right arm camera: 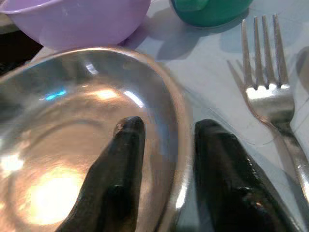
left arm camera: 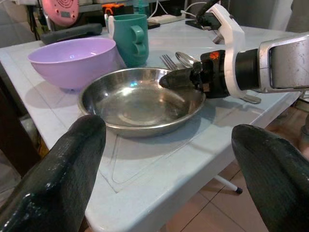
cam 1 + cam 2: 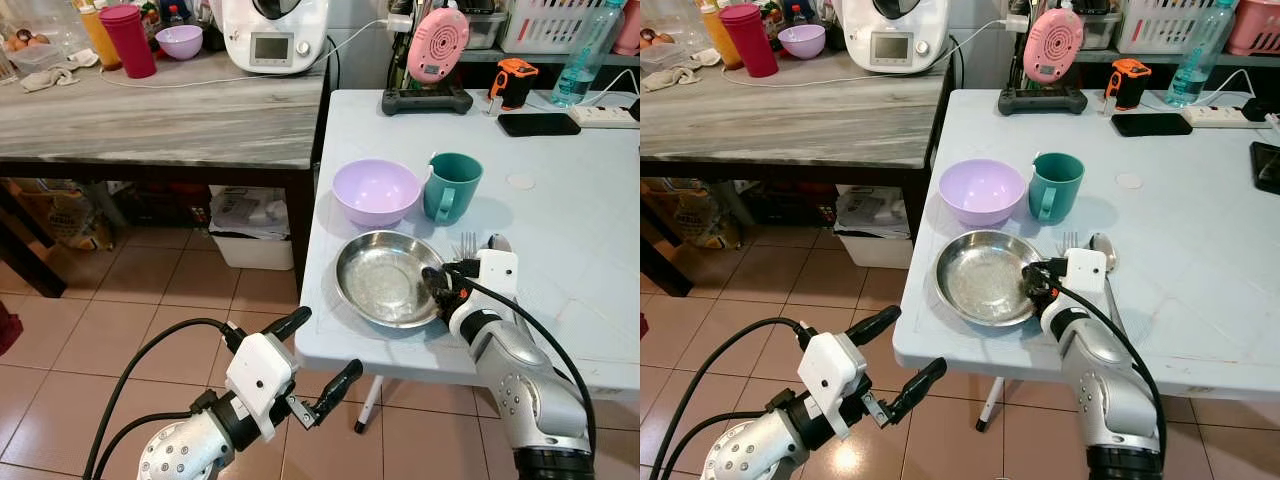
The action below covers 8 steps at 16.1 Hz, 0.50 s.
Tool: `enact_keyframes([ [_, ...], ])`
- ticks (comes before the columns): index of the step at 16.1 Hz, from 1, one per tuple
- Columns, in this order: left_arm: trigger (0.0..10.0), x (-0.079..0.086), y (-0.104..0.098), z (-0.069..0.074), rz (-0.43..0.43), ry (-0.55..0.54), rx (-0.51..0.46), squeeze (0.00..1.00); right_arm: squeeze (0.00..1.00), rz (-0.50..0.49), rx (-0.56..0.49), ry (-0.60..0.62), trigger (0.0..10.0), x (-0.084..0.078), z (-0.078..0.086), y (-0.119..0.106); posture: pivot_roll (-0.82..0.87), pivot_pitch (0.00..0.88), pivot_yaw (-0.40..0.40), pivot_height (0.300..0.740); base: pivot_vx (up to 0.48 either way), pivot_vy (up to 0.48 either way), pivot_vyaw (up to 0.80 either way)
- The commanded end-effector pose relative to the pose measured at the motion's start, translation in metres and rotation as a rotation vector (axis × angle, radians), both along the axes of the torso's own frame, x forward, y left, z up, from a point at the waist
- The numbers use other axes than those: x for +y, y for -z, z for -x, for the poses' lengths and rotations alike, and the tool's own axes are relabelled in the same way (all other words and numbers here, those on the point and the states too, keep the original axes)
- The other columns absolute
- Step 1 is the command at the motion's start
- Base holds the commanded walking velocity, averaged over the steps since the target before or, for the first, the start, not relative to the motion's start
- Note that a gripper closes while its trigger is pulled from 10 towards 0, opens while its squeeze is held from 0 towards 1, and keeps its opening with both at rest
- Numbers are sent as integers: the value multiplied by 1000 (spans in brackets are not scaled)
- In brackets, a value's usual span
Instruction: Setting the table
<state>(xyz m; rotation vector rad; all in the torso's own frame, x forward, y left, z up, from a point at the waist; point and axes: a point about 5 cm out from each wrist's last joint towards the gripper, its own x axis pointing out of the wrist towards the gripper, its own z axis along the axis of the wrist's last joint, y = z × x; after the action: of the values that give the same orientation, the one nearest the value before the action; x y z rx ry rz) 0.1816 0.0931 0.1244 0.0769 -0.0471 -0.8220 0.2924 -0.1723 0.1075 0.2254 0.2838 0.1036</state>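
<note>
A round steel plate [image 3: 385, 277] lies flat near the front edge of the white table [image 3: 570, 210]. My right gripper [image 3: 437, 283] is at its right rim, one finger [image 1: 126, 145] inside the plate and the other finger [image 1: 217, 150] outside, open around the rim. A fork [image 1: 268, 92] and a spoon [image 3: 498, 242] lie just right of the plate. Behind it stand a lilac bowl [image 3: 375, 190] and a teal mug [image 3: 451, 186]. My left gripper [image 3: 315, 362] hangs open and empty over the floor, just off the table's front left corner.
A wooden counter [image 3: 160, 110] at the left carries a kitchen machine [image 3: 272, 35], a pink tumbler [image 3: 130, 40] and a second lilac bowl [image 3: 179, 41]. At the table's back are a pink device [image 3: 437, 45], a phone [image 3: 538, 124], a power strip [image 3: 604, 116] and a water bottle [image 3: 583, 55].
</note>
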Motion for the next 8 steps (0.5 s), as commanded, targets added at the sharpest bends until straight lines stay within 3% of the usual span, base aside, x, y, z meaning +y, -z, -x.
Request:
enact_keyframes([
  [1, 10000, 4, 1, -2, -14, -9, 5, 0, 1000, -1, 10, -4, 10000, 3, 2, 0, -203, 80, 45, 740, 0, 0, 0],
  [2, 10000, 4, 1, -2, -15, -9, 5, 0, 1000, -3, 4, -8, 10000, 5, 2, -4, -203, 82, 46, 740, 0, 0, 0],
  [3, 10000, 4, 1, -2, -15, -8, 5, 0, 329, -5, -2, -17, 10000, 6, 1, -7, -204, 81, 47, 740, 0, 0, 0],
  [4, 10000, 4, 1, -1, -16, -7, 6, 0, 0, -7, -5, -21, 10000, 6, 0, -9, -204, 82, 48, 740, 0, 0, 0],
  [8, 10000, 5, 0, -3, -17, -6, 4, 0, 0, 5, 8, -22, 10000, 5, 0, -9, -204, 79, 45, 740, 0, 0, 0],
])
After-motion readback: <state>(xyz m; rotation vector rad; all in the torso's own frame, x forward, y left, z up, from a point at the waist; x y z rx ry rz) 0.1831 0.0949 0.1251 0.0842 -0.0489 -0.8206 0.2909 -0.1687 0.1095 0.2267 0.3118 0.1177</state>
